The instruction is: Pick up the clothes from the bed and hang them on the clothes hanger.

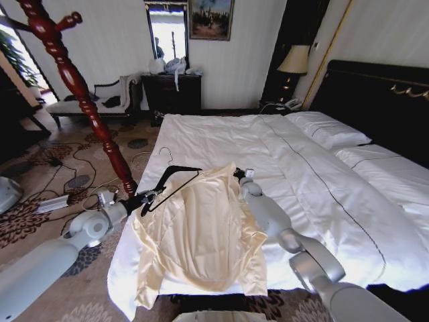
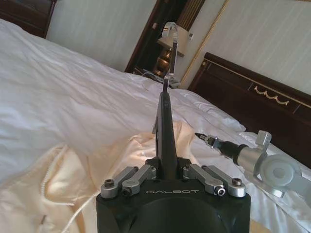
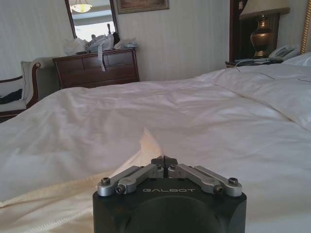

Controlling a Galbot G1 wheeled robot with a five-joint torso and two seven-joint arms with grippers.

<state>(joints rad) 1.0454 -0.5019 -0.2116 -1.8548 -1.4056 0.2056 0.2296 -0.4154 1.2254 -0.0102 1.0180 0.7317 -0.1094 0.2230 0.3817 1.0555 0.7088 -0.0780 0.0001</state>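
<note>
Left gripper [image 2: 167,171] clamps hanger [image 1: 175,178], right gripper [image 3: 164,160] pinches top [image 1: 201,235] at collar; hanger above fabric, hanging remains.

Pale grey rounded arms [image 1: 40,265] with silver joints; black wrist housing [image 2: 172,211] marked GALBOT, grey screwed finger links [image 3: 204,178].

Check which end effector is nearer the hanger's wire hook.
Left. The left end effector is shut on the clothes hanger, partway down one arm. The right end effector pinches the clothes at the collar edge, farther across the bed.
</note>
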